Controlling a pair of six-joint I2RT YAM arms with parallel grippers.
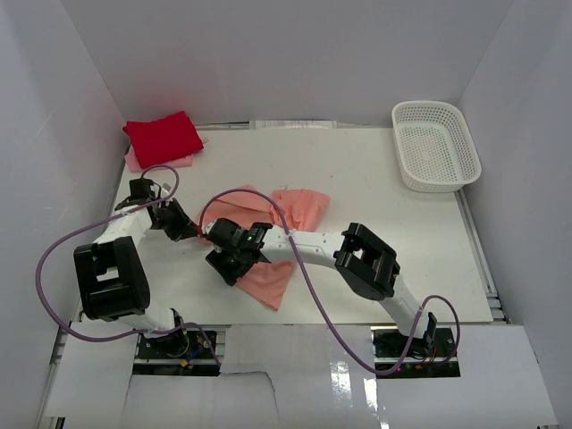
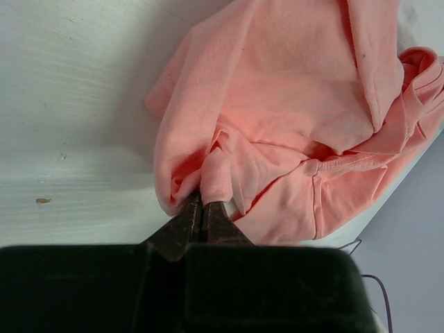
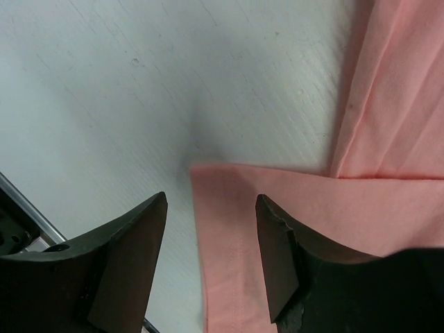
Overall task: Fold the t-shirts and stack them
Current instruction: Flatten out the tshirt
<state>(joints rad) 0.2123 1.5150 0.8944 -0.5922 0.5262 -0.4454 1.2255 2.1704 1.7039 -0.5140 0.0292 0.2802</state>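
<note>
You're clenching the left gripper (image 2: 202, 208) on a salmon-pink t-shirt (image 2: 284, 118) fold | right gripper (image 3: 211, 232) hanging released, shirt corner between its fingers | risk: thin pinch slipping, cloth bunching

white table (image 1: 375, 197), surface matte and finely scratched, with a small brown speck (image 2: 43, 200) near the cloth in the left wrist view. lying directly on it left of centre: salmon-pink t-shirt (image 1: 299, 207), bunched at its left part, one flat hemmed corner pointing toward the near edge. at the far left corner: pale pink t-shirt (image 1: 134, 164), folded, bearing a folded bright red t-shirt (image 1: 163, 138); at the far right corner, well apart from the cloth: white lattice basket (image 1: 435, 147), upright.
</note>
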